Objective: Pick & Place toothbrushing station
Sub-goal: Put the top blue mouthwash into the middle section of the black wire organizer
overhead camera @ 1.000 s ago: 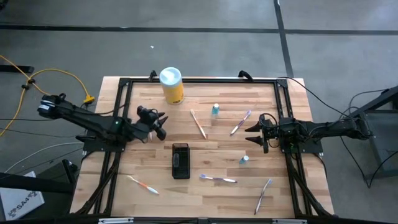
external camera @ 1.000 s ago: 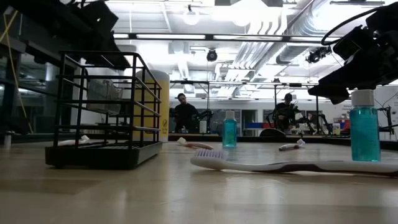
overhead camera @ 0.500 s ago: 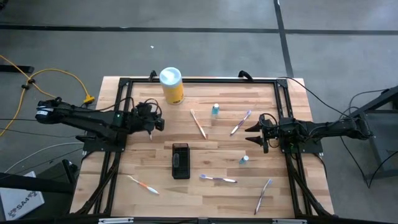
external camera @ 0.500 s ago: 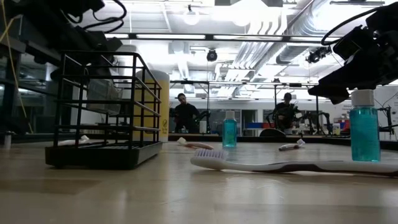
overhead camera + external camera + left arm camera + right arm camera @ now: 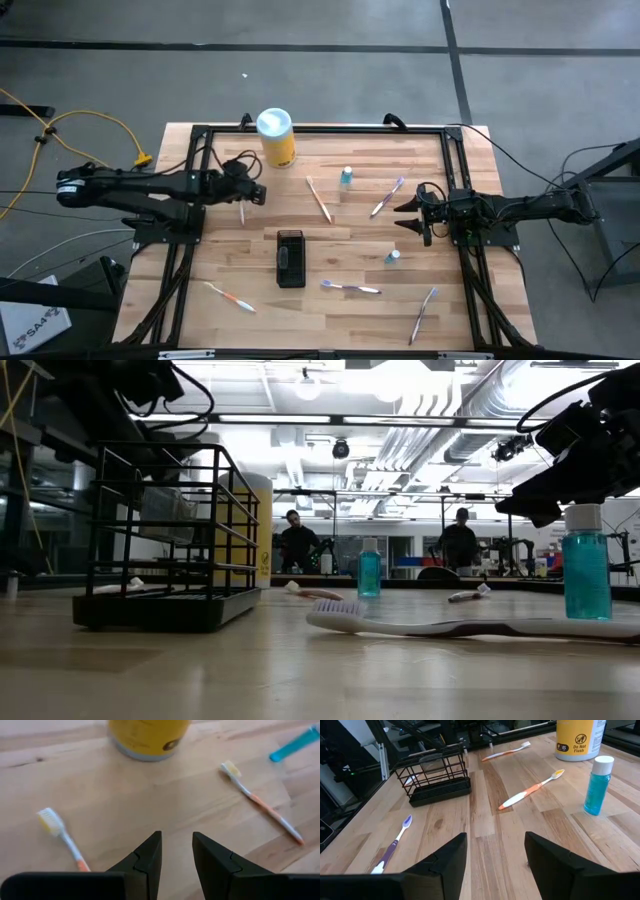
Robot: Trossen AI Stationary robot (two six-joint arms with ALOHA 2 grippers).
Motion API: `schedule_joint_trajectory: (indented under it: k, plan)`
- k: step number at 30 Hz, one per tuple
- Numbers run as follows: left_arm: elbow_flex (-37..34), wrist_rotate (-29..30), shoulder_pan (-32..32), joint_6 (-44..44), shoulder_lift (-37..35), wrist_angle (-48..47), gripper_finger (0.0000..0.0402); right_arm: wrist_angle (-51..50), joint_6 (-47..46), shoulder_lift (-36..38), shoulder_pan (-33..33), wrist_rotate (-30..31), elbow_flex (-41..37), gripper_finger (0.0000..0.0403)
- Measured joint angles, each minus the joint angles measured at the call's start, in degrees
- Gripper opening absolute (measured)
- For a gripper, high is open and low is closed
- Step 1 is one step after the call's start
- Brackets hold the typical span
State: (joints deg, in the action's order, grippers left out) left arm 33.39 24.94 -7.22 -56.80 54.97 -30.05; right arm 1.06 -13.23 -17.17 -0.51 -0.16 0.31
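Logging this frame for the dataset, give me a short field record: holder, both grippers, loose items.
holder: black wire rack, upright mid-table, untouched
left gripper: open, empty, beside a toothbrush, near the yellow canister
right gripper: open, empty, at the table's right side
loose items: other toothbrushes and two blue bottles scattered on the table

Black wire toothbrushing station (image 5: 290, 258), yellow canister (image 5: 276, 138) with white lid, pale wood table (image 5: 350, 310)

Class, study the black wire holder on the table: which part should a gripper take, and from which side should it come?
Grip a long side's top rail of the holder, coming from above. It stands upright with an open top, so a finger can drop inside. Its thin bars suit a pinch, and the left gripper hovers near, open and empty.
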Motion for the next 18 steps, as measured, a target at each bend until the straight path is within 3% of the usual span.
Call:
schedule_joint_trajectory:
  k: [3,8,13,18]
  plan:
    - [0.00,0.31,0.04,7.64,1.08,4.85,0.0106,0.00,0.00,0.00,-0.02,0.00,-0.02,0.0192]
    - [0.00,0.34,0.81,26.35,2.95,21.67,0.0106,0.02,-0.01,0.00,0.00,0.00,-0.01,0.0192]
    - [0.02,-0.27,2.80,35.52,7.32,36.55,0.0106,0.02,-0.01,-0.02,0.00,0.00,-0.01,0.0192]
    - [0.02,-0.29,2.91,41.10,11.70,44.57,0.0106,0.02,-0.01,-0.01,-0.01,0.00,-0.02,0.0192]
